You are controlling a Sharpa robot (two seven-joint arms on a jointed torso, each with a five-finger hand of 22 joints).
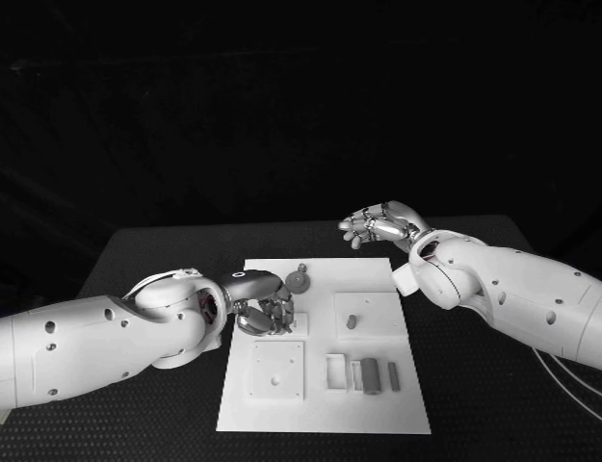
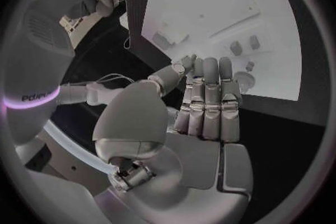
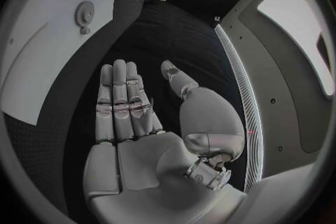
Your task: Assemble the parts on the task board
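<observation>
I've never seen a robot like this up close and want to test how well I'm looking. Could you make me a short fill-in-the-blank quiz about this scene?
1. The task board is a flat plate whose colour is ____.
2. The hand over the board's edge, near the round toothed part, is the robot's ____ hand.
3. The right hand is raised over the ____ table, beyond the board's far corner.
4. The right hand is holding ____.

Missing words: white; left; black; nothing
</observation>
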